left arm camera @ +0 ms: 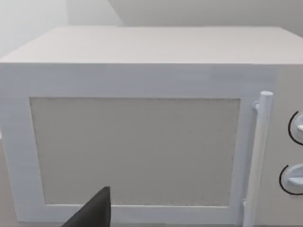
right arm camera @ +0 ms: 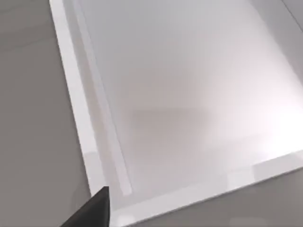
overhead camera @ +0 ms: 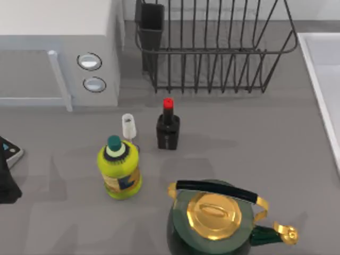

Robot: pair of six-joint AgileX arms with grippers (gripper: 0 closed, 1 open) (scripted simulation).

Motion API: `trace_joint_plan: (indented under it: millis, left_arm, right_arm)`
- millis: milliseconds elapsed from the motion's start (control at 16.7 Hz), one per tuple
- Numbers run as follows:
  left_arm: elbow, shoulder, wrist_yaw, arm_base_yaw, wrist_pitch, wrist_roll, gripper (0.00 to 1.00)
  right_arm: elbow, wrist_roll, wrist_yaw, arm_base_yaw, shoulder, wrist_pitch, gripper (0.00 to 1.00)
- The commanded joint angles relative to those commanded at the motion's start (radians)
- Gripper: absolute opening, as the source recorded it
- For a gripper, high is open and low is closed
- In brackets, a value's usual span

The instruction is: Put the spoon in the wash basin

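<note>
The wash basin (overhead camera: pixel 320 90) is lying at the table's right edge with nothing showing in it, and the right gripper (right arm camera: pixel 92 210) is hovering over its near corner and pale rim (right arm camera: pixel 71 99), carrying nothing that can be seen. At the left, the white microwave (overhead camera: pixel 58 58) is facing the left gripper (left arm camera: pixel 94 213), which is waiting low at the table's left edge. Whether either gripper is clenched or released cannot be told. A black wire dish rack (overhead camera: pixel 212 58) is standing at the back, and a green-and-gold kettle (overhead camera: pixel 215 220) at the front. Between them, a yellow bottle (overhead camera: pixel 120 170) and a small dark bottle (overhead camera: pixel 168 130) are flanking what looks to be the spoon (overhead camera: pixel 128 126), white, just behind the yellow bottle. The job is seemingly only starting: next, an arm is needing to reach into that tight gap, taking the spoon without toppling either bottle.
</note>
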Motion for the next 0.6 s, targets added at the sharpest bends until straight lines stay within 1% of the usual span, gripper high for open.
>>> trace_joint_plan:
  millis: [360,600]
  left_arm:
    - [0.0,0.0,0.0,0.0,0.0,0.0,1.0]
    - [0.0,0.0,0.0,0.0,0.0,0.0,1.0]
  right_arm:
    - [0.314,0.11,0.001,-0.15,0.527,-0.362,1.0]
    - [0.445,0.157,0.001,-0.213,0.739,-0.514,1.0]
